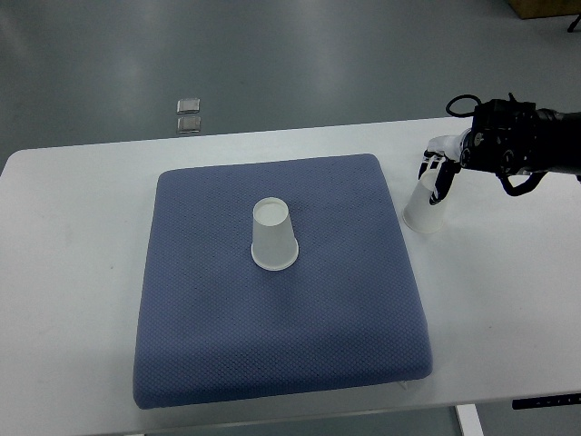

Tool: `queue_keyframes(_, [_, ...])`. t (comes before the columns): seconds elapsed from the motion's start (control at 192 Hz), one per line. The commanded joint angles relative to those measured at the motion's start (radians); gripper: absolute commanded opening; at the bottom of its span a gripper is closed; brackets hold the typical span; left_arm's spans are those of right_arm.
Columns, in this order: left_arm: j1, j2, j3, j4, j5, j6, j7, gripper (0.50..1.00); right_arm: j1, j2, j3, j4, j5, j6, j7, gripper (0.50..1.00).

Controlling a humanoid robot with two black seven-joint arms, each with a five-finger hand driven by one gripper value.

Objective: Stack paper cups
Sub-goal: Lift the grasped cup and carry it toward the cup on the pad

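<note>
A white paper cup [273, 236] stands upside down in the middle of the blue cushion mat [272, 327]. A second white paper cup [424, 211] stands upside down on the white table just right of the mat's right edge, tilted slightly. My right hand [442, 171] comes in from the right edge and its fingers are closed around the top of this second cup. The left arm does not show.
The white table [73, 272] carries the mat. Two small grey squares [189, 115] lie on the floor beyond the table's far edge. A brown box corner [545, 7] shows at the top right.
</note>
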Motion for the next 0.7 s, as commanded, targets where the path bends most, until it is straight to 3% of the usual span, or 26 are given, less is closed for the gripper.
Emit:
queue_keyframes(0.0, [0.000, 0.000, 0.000, 0.000, 0.000, 0.001, -0.001, 1.000, 0.001, -0.003, -0.002, 0.002, -0.002, 0.000, 0.001, 0.782])
queue_keyframes(0.171, [0.000, 0.000, 0.000, 0.000, 0.000, 0.001, -0.001, 1.000, 0.026, -0.020, -0.007, 0.014, -0.005, 0.008, 0.001, 0.782])
queue_keyframes(0.301, [0.000, 0.000, 0.002, -0.003, 0.001, 0.000, -0.001, 1.000, 0.136, -0.045, -0.033, 0.051, -0.009, 0.037, 0.000, 0.785])
queue_keyframes(0.473, [-0.002, 0.000, 0.003, -0.008, 0.001, 0.000, -0.001, 1.000, 0.403, -0.068, -0.102, 0.146, -0.011, 0.163, 0.005, 0.787])
queue_keyframes(0.613, [-0.002, 0.000, 0.003, -0.014, 0.001, 0.000, -0.001, 1.000, 0.647, -0.091, -0.120, 0.190, -0.029, 0.342, 0.008, 0.789])
queue_keyframes(0.696, [-0.002, 0.000, 0.003, -0.014, 0.001, 0.000, -0.001, 1.000, 0.735, -0.095, -0.119, 0.213, -0.044, 0.399, 0.008, 0.789])
